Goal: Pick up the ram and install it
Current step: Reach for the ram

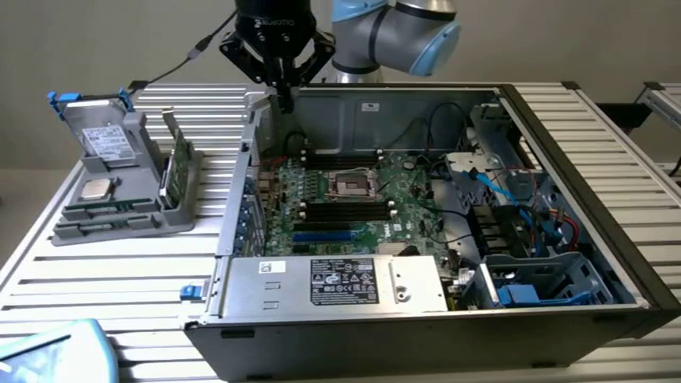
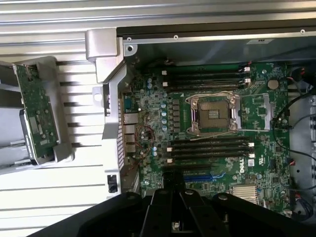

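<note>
My gripper (image 1: 284, 92) hangs shut, with nothing between its fingers, above the back corner of the open computer case (image 1: 553, 319) on the exterior view's left. In the wrist view the gripper (image 2: 173, 222) looks down on the green motherboard (image 2: 158, 128). Its black memory slots (image 2: 207, 148) lie on both sides of the bare processor socket (image 2: 212, 114). The ram (image 1: 107, 209), a narrow green stick, lies in a front slot of the grey holder (image 1: 117, 231) on the table, well away from the gripper on the exterior view's left.
The holder also carries a tall green card (image 1: 175, 171), a silver processor chip (image 1: 96, 189) and a drive (image 1: 107, 140). Inside the case are a power supply (image 1: 330, 281), loose cables (image 1: 500, 191) and a blue drive cage (image 1: 532, 291). The slatted table (image 1: 117, 271) surrounds the case.
</note>
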Available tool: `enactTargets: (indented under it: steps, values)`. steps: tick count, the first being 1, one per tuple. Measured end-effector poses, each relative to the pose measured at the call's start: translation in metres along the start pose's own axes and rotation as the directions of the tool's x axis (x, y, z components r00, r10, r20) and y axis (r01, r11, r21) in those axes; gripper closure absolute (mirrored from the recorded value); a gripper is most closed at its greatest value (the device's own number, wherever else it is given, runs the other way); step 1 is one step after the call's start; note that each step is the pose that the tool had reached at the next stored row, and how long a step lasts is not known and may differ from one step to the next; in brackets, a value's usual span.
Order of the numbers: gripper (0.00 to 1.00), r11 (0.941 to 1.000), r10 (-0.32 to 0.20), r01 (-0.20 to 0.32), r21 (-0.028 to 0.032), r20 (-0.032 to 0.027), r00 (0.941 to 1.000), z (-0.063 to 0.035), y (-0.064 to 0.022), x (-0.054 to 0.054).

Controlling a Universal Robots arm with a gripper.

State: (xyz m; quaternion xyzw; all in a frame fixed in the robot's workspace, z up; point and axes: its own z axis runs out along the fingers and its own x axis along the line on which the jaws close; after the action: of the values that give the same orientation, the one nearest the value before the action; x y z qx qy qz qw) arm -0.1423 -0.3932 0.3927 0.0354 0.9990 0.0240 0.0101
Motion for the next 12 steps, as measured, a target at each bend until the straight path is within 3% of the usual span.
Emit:
enactTargets:
  steps: [12]
  values:
    - [0.89,1.0,0.0,0.0,-0.0001,-0.0019,1.0,0.0026,0.0032,0.055]
